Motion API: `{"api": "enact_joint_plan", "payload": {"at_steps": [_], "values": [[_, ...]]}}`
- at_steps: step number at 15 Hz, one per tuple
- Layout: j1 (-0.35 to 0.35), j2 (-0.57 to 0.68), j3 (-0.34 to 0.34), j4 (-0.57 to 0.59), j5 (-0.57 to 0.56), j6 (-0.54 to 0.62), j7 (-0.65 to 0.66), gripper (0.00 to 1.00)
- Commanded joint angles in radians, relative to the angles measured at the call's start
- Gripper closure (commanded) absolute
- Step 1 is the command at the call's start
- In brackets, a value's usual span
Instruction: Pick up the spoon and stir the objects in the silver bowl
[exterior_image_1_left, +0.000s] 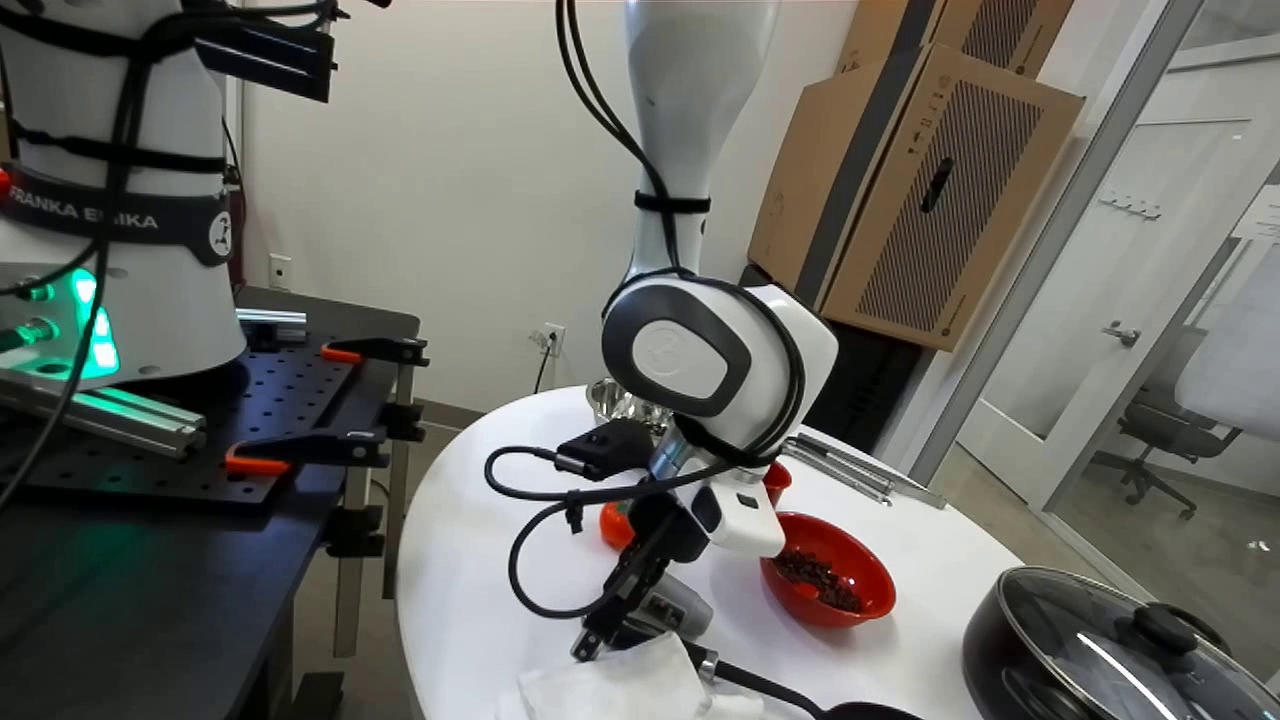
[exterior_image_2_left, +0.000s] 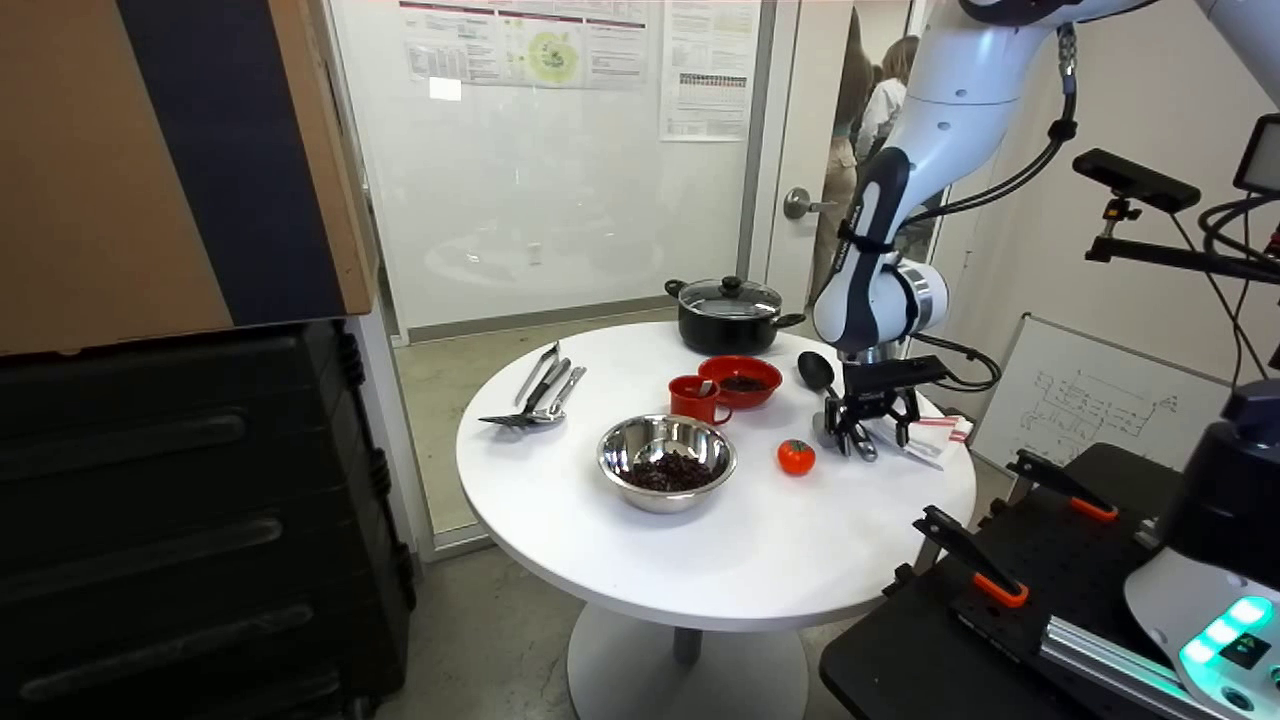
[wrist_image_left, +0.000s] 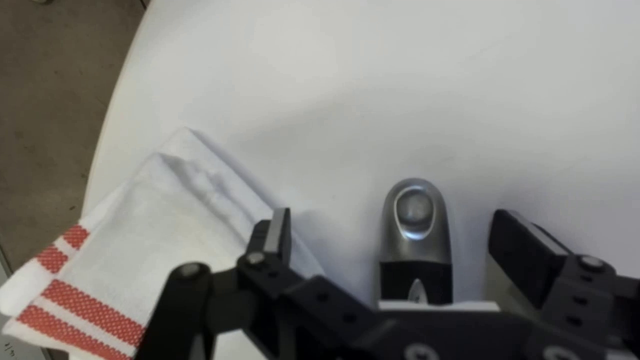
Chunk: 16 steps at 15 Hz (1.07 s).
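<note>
The pincer (wrist_image_left: 392, 225) stands wide in the wrist view, astride the silver-capped handle of the spoon (wrist_image_left: 416, 240), holding nothing. In an exterior view the black-headed spoon (exterior_image_2_left: 815, 370) lies near the edge of the round table (exterior_image_2_left: 560, 520), well apart from the silver bowl (exterior_image_2_left: 655, 502). In an exterior view the spoon (exterior_image_1_left: 765, 686) shows past a white towel (exterior_image_1_left: 615, 685). Grasping seems in hand; next, close squarely, then lift.

Framing a round-ended, silver-tipped black spoon handle (wrist_image_left: 416, 245) at four o'clock between black jointed fingers (wrist_image_left: 522, 257) spread wide. Partly hiding a folded, red-striped white cloth (wrist_image_left: 140, 240) at eight on a curved-edge white bench (wrist_image_left: 400, 100).
</note>
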Motion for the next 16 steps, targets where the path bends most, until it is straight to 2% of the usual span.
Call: {"api": "enact_joint_plan", "payload": {"at_steps": [1, 5, 9, 10, 12, 16], "values": [[-0.079, 0.022, 0.054, 0.036, 0.059, 0.005, -0.093, 0.0], [-0.143, 0.026, 0.087, 0.064, 0.097, -0.002, -0.15, 0.0], [-0.175, 0.033, 0.103, 0.093, 0.115, -0.007, -0.181, 0.01], [-0.18, 0.036, 0.107, 0.098, 0.117, -0.008, -0.185, 0.25], [-0.185, 0.041, 0.116, 0.104, 0.12, -0.01, -0.191, 0.29], [-0.182, 0.043, 0.128, 0.104, 0.127, -0.005, -0.193, 0.62]]}}
